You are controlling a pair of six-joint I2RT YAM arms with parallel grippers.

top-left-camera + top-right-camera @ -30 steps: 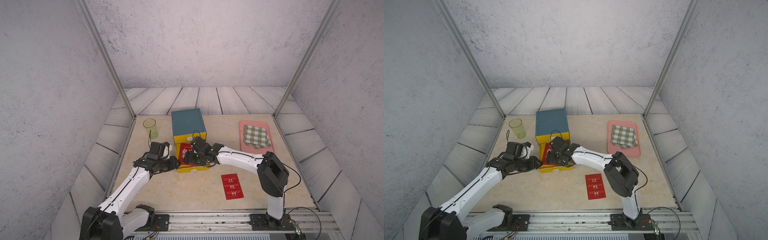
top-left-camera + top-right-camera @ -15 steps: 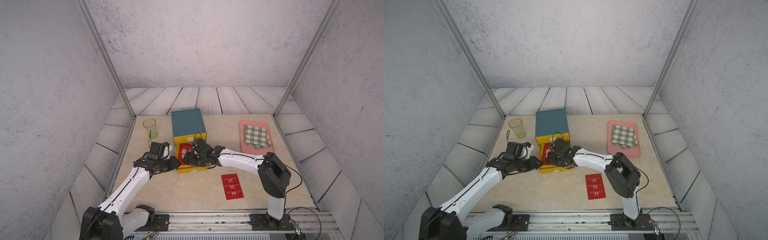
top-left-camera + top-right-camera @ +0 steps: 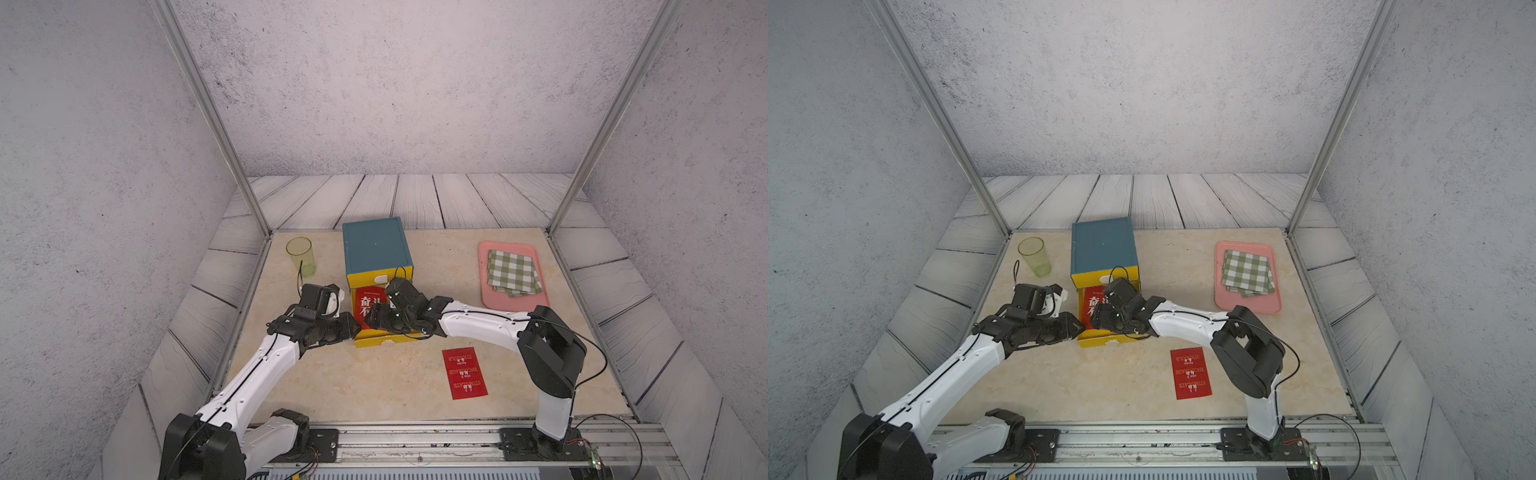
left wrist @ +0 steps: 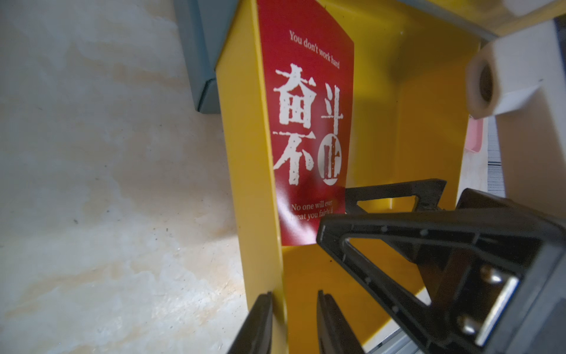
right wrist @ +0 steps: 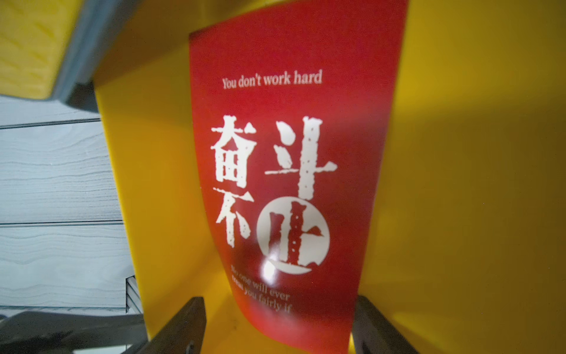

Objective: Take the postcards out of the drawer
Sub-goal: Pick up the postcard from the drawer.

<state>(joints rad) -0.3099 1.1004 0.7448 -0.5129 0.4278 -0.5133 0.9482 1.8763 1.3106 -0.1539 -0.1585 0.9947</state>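
Observation:
A yellow drawer (image 3: 382,341) stands pulled out of a blue-topped box (image 3: 376,245). One of the postcards (image 3: 365,305), red with white characters, lies bowed inside the drawer against its left wall (image 4: 251,184). Another red postcard (image 3: 464,373) lies flat on the table nearer the front. My left gripper (image 4: 292,306) straddles that wall, narrowly open: the outer finger touches it and the inner finger stands off. My right gripper (image 5: 278,321) is down in the drawer, wide open. The near end of the bowed postcard (image 5: 291,168) lies between its fingers, and one finger (image 5: 183,325) is clear of the card.
A green translucent cup (image 3: 300,257) stands left of the box. At the back right, a pink tray (image 3: 484,291) carries a folded green-and-white checked cloth (image 3: 514,272). Both forearms cross the table's front half toward the drawer (image 3: 1108,341).
The right gripper has shifted slightly within the drawer over the postcard. The left arm has stayed where it was.

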